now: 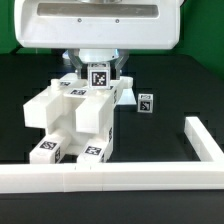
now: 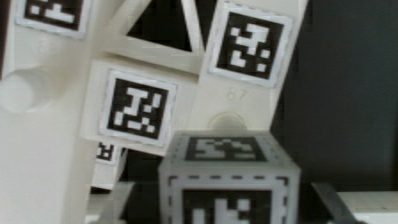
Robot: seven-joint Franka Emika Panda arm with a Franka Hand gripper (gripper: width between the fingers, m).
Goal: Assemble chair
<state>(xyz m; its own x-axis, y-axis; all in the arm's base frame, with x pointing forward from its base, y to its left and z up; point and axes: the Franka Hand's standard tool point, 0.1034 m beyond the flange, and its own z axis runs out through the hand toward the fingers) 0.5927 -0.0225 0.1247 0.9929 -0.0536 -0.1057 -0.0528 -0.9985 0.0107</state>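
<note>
The partly joined chair (image 1: 75, 122) is a cluster of glossy white blocky pieces with square tags, standing left of the middle on the black table. My gripper (image 1: 98, 84) hangs behind it, with its jaws on either side of a small white tagged block (image 1: 98, 74), shut on it. In the wrist view the block (image 2: 224, 170) fills the lower middle between dark fingers (image 2: 338, 200), close to the X-braced panel (image 2: 143, 105) with its tags. A second small tagged block (image 1: 146, 102) lies loose on the table at the exterior view's right.
The long white L-shaped rail (image 1: 110, 180) runs along the front of the table and turns back at the exterior view's right (image 1: 205, 140). The arm's white body hangs above the chair.
</note>
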